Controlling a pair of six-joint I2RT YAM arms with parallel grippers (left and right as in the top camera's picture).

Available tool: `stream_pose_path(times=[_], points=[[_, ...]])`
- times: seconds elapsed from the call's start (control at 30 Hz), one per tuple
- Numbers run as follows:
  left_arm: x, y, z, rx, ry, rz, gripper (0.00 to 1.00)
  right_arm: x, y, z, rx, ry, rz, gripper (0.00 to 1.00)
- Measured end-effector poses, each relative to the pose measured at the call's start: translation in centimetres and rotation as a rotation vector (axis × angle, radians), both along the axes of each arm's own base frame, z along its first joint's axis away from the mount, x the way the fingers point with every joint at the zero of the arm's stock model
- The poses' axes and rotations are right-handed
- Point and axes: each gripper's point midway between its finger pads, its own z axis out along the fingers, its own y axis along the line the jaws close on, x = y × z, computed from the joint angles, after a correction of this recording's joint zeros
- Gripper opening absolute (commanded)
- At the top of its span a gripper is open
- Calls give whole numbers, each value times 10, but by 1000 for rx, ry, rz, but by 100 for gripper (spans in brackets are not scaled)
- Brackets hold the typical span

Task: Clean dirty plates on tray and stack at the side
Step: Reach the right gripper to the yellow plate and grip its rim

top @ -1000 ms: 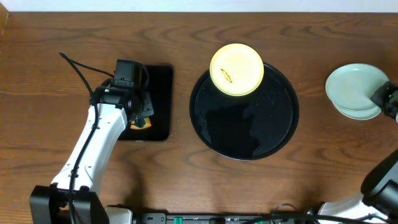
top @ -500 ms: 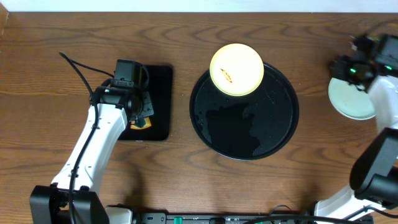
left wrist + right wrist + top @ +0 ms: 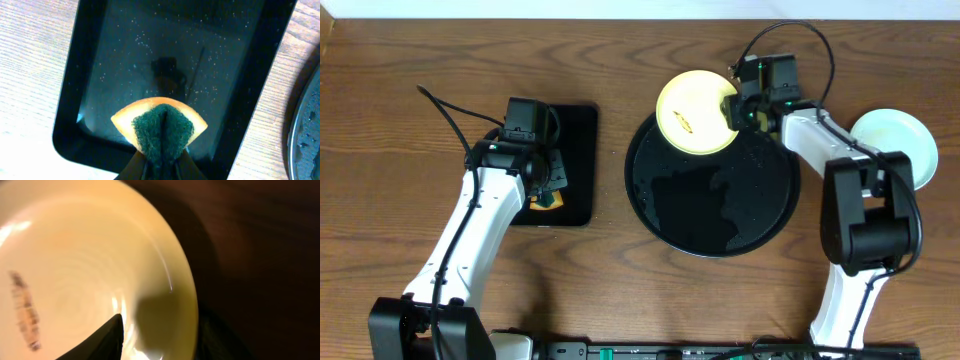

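Left gripper (image 3: 546,186) (image 3: 160,167): jaws pinched tight on a sponge (image 3: 546,198) (image 3: 159,127), which is folded, with the green scrub face bulging out of the orange edge just past the fingertips. Under the jaws is the small rectangular tray (image 3: 578,130) (image 3: 150,55). The sponge hangs over its near end, and I cannot tell whether it touches.

Right gripper (image 3: 734,106) (image 3: 160,322): jaws apart, set across the rim of the yellow plate (image 3: 692,108) (image 3: 75,265). One finger (image 3: 102,340) sits over the plate's inner slope; a dark blur outside the rim is likely the other. I cannot tell whether either one touches. A brown smear (image 3: 682,122) (image 3: 24,311) lies further into the plate from the jaws.

The plate rests on the far edge of the round tray (image 3: 710,210), which spreads out below the jaws. The mint-white plates (image 3: 902,140) sit on the table well away from these jaws, behind the arm.
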Motion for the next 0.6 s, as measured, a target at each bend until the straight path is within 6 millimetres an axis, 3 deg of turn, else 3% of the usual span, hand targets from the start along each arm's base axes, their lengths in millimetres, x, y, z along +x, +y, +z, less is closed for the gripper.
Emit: stream_pose_path(times=[0.1, 0.13, 0.2, 0.47, 0.6], points=[[0, 0, 0, 0, 1, 0, 12, 2, -4, -9, -26, 1, -14, 24], [0, 0, 0, 0, 2, 0, 12, 4, -7, -8, -40, -8, -21, 11], [0, 0, 0, 0, 1, 0, 12, 5, -10, -8, -54, -10, -34, 2], [0, 0, 0, 0, 1, 0, 12, 2, -12, 12, -57, -20, -41, 1], [0, 0, 0, 0, 1, 0, 12, -13, -18, 40, -73, -2, -53, 1]])
